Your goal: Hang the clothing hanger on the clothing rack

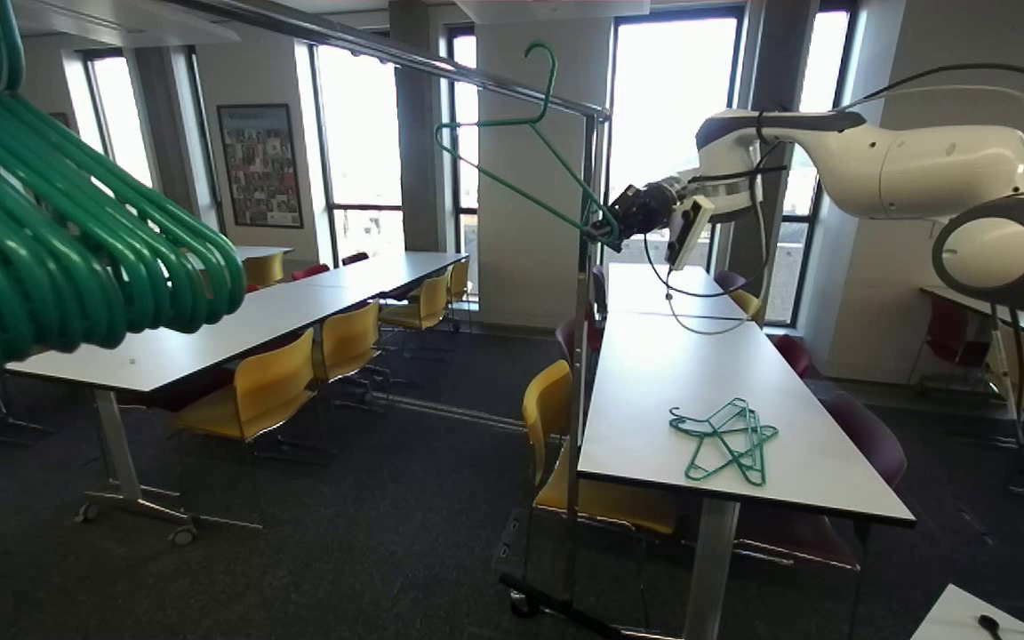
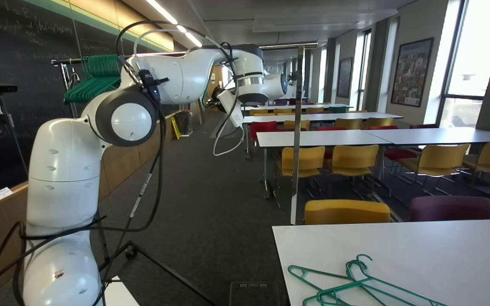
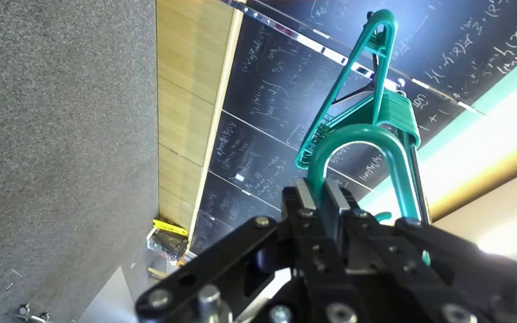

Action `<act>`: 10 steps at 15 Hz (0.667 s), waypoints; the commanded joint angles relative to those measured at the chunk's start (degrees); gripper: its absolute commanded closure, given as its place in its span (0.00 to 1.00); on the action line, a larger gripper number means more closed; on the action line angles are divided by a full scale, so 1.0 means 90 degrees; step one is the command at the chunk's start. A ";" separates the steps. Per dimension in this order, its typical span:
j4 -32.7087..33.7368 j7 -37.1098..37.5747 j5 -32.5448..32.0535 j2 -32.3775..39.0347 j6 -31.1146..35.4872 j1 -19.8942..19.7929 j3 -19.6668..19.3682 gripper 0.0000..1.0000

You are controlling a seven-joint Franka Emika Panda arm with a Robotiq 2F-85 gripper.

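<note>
Aloft: robot arm (image 1: 930,169) holds clothing hanger (image 1: 512,184) by one corner

The fingers of the black gripper (image 3: 319,190) are clamped on a rounded end of the green plastic, a pale pad (image 3: 304,194) pressing it from either side. Tilted in mid-air, the hanger appears near the upper corner of the silver clothing rack (image 1: 441,65). In an exterior view, its hook (image 1: 554,64) curls above the line of the rack's top bar, and its stem crosses in front; whether plastic touches metal, I cannot tell from where I stand. The arm's bulk hides nearly all of the held hanger in an exterior view where a dense row of green hangers (image 2: 94,80) hangs before a chalkboard (image 2: 41,85). On a white table (image 2: 462,250) seen in both exterior views, loose hangers (image 2: 371,279) lie overlapping, well below the gripper. The rack's slim upright (image 2: 297,140) rises near that table. Yellow chairs (image 1: 276,382) line a long table (image 1: 334,289) across the room, tall windows (image 1: 359,133) bright behind it. A framed poster (image 1: 259,164) hangs between windows.
</note>
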 commanded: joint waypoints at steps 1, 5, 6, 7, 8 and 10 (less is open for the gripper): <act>0.0534 0.0531 0.0383 0.0304 -0.0241 -0.0082 0.0016 0.97; 0.0786 0.1719 0.0019 0.0455 -0.0173 0.0011 -0.0017 0.97; 0.0825 0.2053 0.0014 0.0491 -0.0248 0.0003 -0.0004 0.97; 0.0856 0.2294 0.0068 0.0533 -0.0336 -0.0021 0.0016 0.97; 0.0895 0.2483 0.0142 0.0573 -0.0445 -0.0047 0.0040 0.97; 0.0928 0.2750 0.0205 0.0598 -0.0685 -0.0069 0.0056 0.97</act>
